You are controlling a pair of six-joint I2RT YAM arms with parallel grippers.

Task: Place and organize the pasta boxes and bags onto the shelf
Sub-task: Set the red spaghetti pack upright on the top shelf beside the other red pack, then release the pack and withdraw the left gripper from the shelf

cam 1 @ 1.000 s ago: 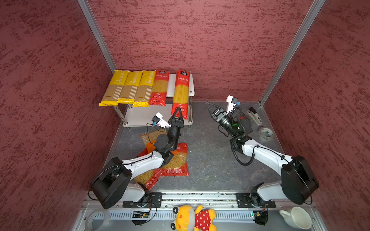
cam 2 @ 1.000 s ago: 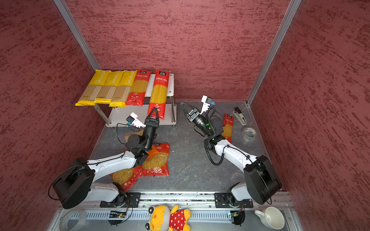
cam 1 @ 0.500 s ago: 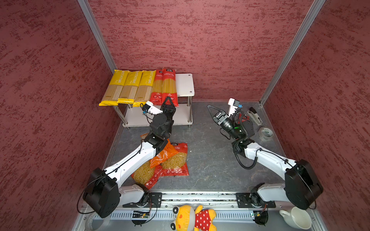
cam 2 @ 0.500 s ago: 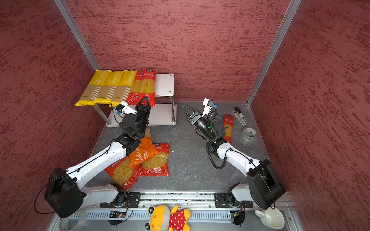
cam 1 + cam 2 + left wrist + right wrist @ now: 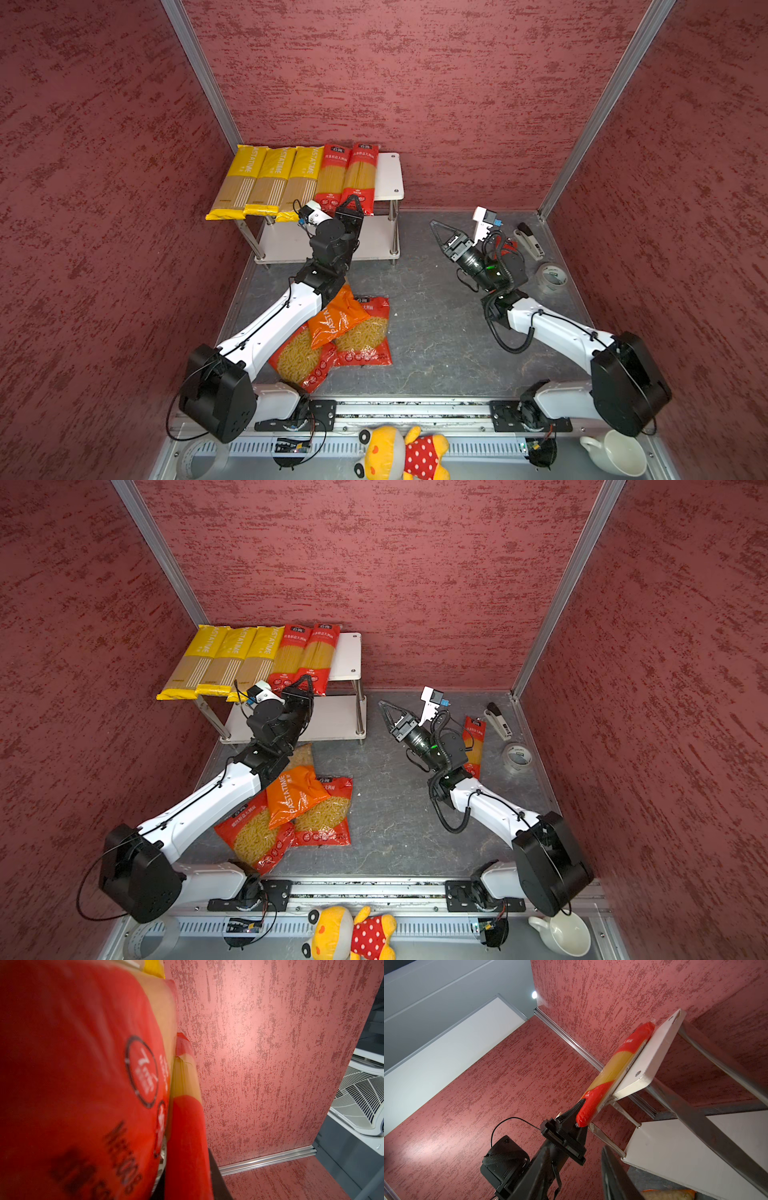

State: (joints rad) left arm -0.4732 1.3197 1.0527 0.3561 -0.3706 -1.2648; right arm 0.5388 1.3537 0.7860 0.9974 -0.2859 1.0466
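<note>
Three glossy yellow packs (image 5: 266, 183) and two red lie on the shelf (image 5: 388, 174), its top board white. The right wrist view shows the left tool (image 5: 579, 1111) clenched on the overhanging end of the outer red pack (image 5: 614, 1068). Pillowy bags (image 5: 357, 332) heap on the table (image 5: 424, 332). The right tool (image 5: 438, 228) gapes empty. A top view reveals a third red pack (image 5: 473, 746) beside its arm.

Five packs (image 5: 301, 178) cover the top board (image 5: 390, 174) from its 9 o'clock end; only its 3 o'clock strip is free. The left gripper (image 5: 352, 201), clamped on the end red pack (image 5: 362, 174), bars the shelf's (image 5: 374, 245) 6 o'clock front. Mid-floor (image 5: 428, 324) is open; bags (image 5: 336, 318) crowd 8 o'clock, the right arm (image 5: 548, 332) 3 o'clock.
</note>
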